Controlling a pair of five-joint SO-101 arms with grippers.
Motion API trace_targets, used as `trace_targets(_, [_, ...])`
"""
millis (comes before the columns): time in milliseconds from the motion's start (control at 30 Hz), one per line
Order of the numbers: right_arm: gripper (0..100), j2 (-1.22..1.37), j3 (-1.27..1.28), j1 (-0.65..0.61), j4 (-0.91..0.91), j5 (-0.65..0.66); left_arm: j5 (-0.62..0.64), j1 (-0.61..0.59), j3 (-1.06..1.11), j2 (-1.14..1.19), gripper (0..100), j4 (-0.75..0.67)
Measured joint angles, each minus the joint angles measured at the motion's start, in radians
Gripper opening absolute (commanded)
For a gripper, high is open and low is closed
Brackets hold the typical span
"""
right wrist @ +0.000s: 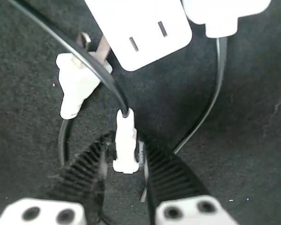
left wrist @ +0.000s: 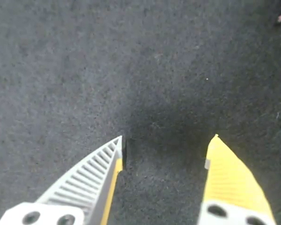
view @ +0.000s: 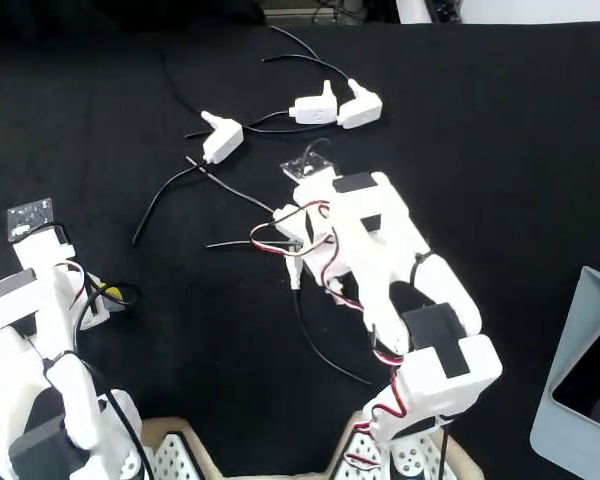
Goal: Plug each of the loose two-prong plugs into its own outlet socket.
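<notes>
Near the outlet socket, right jaws grip a plug.

Five sockets, two plugs, two arms.

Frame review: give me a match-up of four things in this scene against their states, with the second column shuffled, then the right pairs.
Things:
1. left gripper
2. right gripper
3. loose plug
4. outlet socket

States:
A. two empty slots showing
B. open above the bare black table
C. lying on the table, prongs bare
D. shut on a second white plug

Pairs: 1-B, 2-D, 3-C, 4-A.
</notes>
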Motion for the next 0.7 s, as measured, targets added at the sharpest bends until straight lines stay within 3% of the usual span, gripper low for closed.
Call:
trace_targets(167, [1.2,-0.104,0.000,0.000,0.071,0.021,0.000,0.000,0.000,0.000,28,0.000])
trace_targets(367, [1.2,-0.431,0.000,0.014,0.101,0.015,0.000,0.000,0.000,0.000,28,0.000])
trace_targets(533, [1.2,-0.695,0.052,0.021,0.077,-0.097,0.000,0.074,0.000,0.000,28,0.000])
trace_targets(700, [1.2,-0.896,0.242,0.115,-0.074,-0.272,0.000,0.201,-0.055,0.000,29,0.000])
